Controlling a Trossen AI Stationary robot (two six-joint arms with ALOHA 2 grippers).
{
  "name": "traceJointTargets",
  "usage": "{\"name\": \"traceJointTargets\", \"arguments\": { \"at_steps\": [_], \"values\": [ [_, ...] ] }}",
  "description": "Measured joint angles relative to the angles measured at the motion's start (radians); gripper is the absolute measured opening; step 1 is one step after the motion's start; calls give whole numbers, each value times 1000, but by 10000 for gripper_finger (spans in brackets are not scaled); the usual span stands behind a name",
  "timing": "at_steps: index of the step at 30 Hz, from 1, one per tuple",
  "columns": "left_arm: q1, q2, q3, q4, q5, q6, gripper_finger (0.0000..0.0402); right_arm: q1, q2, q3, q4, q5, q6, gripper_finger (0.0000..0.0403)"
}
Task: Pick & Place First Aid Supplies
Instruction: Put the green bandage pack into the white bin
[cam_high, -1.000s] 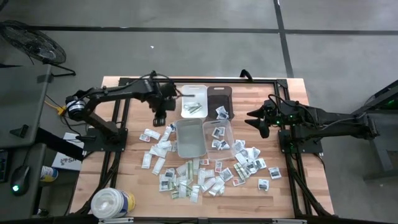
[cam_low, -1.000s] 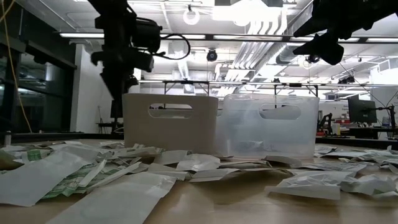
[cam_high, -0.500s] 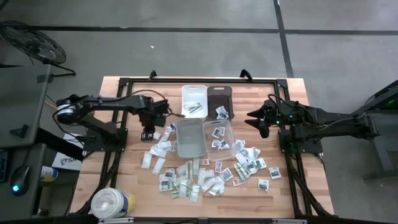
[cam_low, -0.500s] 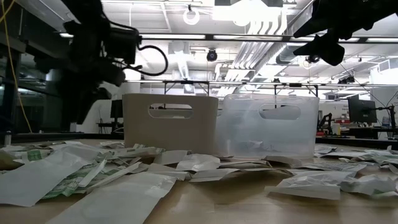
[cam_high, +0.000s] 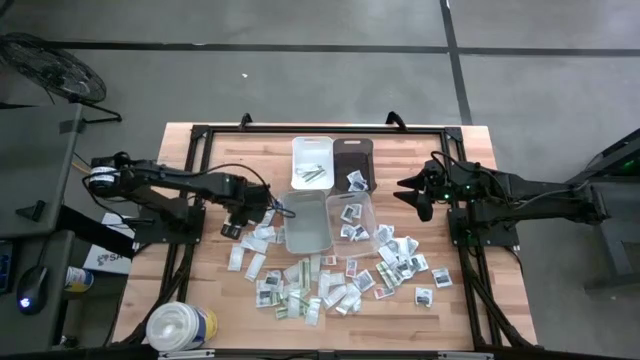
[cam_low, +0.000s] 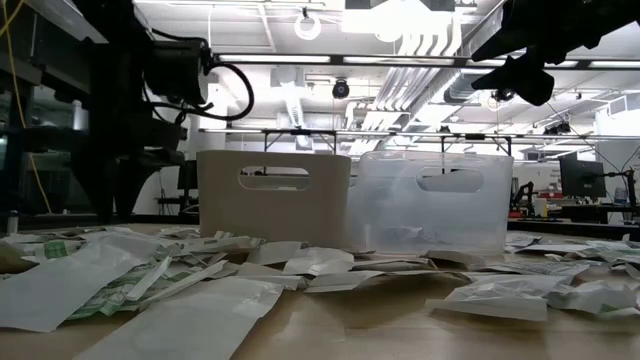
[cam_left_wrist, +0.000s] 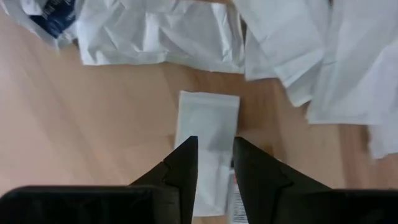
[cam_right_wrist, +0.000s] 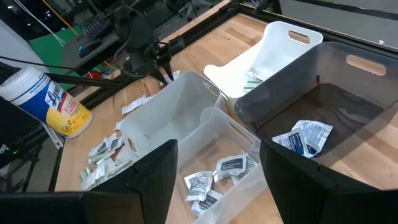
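Many small white and greenish packets, the first aid supplies (cam_high: 300, 285), lie strewn over the wooden table's near half. My left gripper (cam_high: 233, 227) points straight down over the packets left of the bins. In the left wrist view its fingers (cam_left_wrist: 214, 144) stand a little apart, open and holding nothing, above one white packet (cam_left_wrist: 208, 115) lying flat on the wood. My right gripper (cam_high: 415, 196) waits in the air at the right of the bins, its jaws partly open (cam_right_wrist: 217, 149) and holding nothing.
Four bins stand mid-table: a white one (cam_high: 312, 150) and a dark one (cam_high: 352, 150) at the far side, a grey-clear one (cam_high: 305, 235) and a clear one (cam_high: 368, 225) nearer, three of them with packets inside. A white round tub (cam_high: 180, 327) stands at the near left corner.
My left gripper has gone from beside the white bin toward the table's near edge and somewhat left, sinking as it went, and has rolled a little about its own axis. It now hangs low over the packets left of the bins. Its finger gap looks unchanged.
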Motion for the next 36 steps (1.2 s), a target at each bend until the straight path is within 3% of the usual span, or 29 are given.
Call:
{"name": "traceJointTargets", "arguments": {
  "at_steps": [12, 22, 32, 36],
  "values": [
    [-94, 38, 0, 25, -52, 68, 99, 0, 0, 0, -3, -4, 0, 222],
    [-98, 41, 0, 35, -59, 62, 103, 0, 0, 0, -21, -8, 0, 222],
    [-98, 41, 0, 7, -87, 67, 215, 0, 0, 0, -22, -8, -5, 222],
    [-98, 49, 0, 17, -131, 67, 232, 0, 0, 0, -22, -8, -7, 222]
  ]
}}
